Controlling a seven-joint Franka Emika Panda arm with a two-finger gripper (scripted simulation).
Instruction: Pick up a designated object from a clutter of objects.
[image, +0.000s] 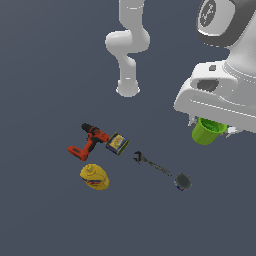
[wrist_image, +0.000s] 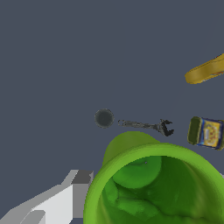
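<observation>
You've got the green cup (image: 206, 131) up off the surface (image: 45, 210), hanging tilted under the white hand at the exterior view's right. The gripper (image: 210, 125) pinches the cup at its rim; one finger (wrist_image: 65, 199) shows beside the cup wall in the wrist view, where you look straight into the cup's open mouth. On the surface below: red-and-black drill (image: 88, 141), blue-yellow box (image: 117, 143) just beside it, yellow domed object (image: 94, 176) near the drill's base, dark wrench (image: 151, 163) leading toward the dark round object (image: 182, 181).
</observation>
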